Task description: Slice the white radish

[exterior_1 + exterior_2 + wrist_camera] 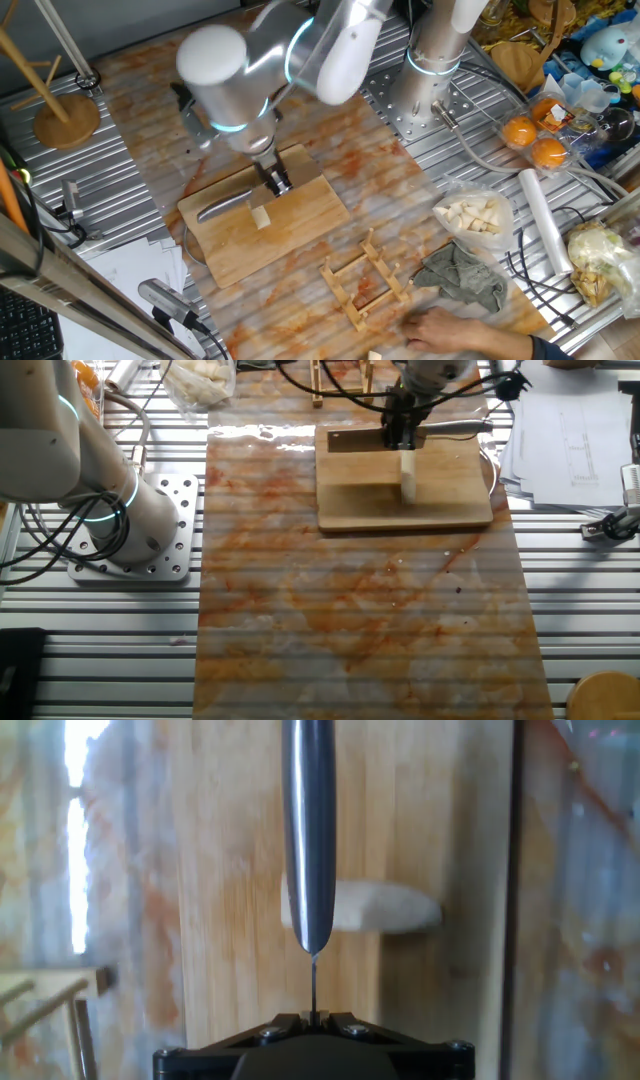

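Wooden board point(262, 228): one, directly below the claw; it carries the radish.
Claw point(277, 184): one, clamped on the back of the knife blade next to the handle, blade running to one side of it and handle to the other.
Knife point(309, 830): one; in the hand view its handle shows over the radish, crossing it near one end.
White radish point(380, 906): one cream stick, lying on the board right under the knife and crosswise to it; no cut pieces show beside it.
Step in hand: the cutting stroke, by my reading; blade contact cannot be told.
Next move: a straight press down, blade kept square, radish liable to roll.
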You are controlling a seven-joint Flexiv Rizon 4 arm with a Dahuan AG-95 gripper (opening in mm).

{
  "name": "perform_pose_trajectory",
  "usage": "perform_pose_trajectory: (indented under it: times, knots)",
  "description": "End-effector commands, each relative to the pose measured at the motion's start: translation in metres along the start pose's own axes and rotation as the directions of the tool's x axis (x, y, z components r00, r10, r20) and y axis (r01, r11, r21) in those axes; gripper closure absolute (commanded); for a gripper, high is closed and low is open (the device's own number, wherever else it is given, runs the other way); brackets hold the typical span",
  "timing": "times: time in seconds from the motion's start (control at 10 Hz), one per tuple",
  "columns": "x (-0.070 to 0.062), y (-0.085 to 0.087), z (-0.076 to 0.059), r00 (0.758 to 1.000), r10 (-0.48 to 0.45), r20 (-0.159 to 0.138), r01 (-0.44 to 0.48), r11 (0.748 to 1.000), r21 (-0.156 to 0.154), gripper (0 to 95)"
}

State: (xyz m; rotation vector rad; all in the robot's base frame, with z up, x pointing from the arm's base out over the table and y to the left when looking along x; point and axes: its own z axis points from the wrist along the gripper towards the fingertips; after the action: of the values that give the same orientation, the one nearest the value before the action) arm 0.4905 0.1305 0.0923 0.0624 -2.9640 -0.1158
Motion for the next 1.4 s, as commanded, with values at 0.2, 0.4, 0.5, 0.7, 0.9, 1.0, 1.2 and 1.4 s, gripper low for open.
perform_pose_trajectory:
  times: [0.2,0.4,0.5,0.7,0.9,1.0,1.2,1.4]
  knots:
    - [-0.011,0.005,0.002,1.000,0.015,-0.001,-0.015,1.000,-0.011,95.0]
    - [-0.019,0.008,0.006,1.000,0.022,-0.005,-0.022,1.000,-0.009,95.0]
    - [-0.020,0.008,0.008,1.000,0.021,-0.005,-0.021,1.000,-0.009,95.0]
    - [-0.021,0.009,0.013,1.000,0.023,-0.003,-0.023,1.000,-0.002,95.0]
    - [-0.022,0.008,0.017,1.000,0.022,-0.001,-0.022,1.000,0.000,95.0]
    - [-0.022,0.008,0.019,1.000,0.022,-0.002,-0.022,1.000,0.003,95.0]
    - [-0.022,0.007,0.020,1.000,0.021,-0.003,-0.021,1.000,0.004,95.0]
    - [-0.023,0.007,0.024,1.000,0.021,-0.004,-0.021,1.000,0.007,95.0]
